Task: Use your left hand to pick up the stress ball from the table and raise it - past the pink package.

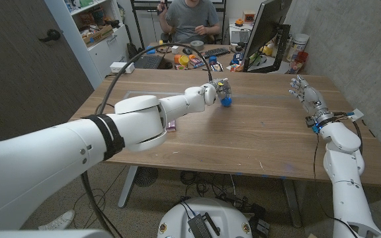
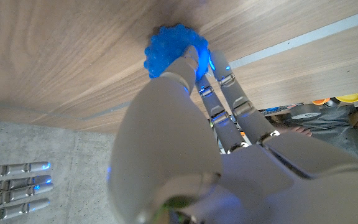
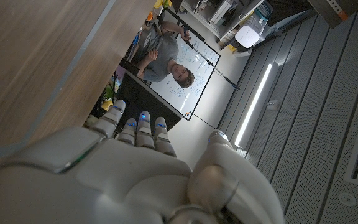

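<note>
We see our left hand (image 1: pixel 218 88) reaching to the far middle of the wooden table (image 1: pixel 256 139), its fingers (image 2: pixel 219 93) wrapped over the knobbly blue stress ball (image 1: pixel 226 101), which sits on the wood. Our right hand (image 1: pixel 306 94) stands upright at the far right with fingers apart, holding nothing. A pink package (image 1: pixel 171 125) peeks out under the left forearm.

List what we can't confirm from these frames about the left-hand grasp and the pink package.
- Stress ball: head view, left hand covers its upper part; whether it has left the table is unclear.
- Grip closure: left wrist view, the thumb hides part of the ball; fingers touch it, thumb's contact side hidden.
- Pink package: head view, left forearm hides all but a sliver.
- Right hand: raised, fingers apart, too small for detail.
</note>
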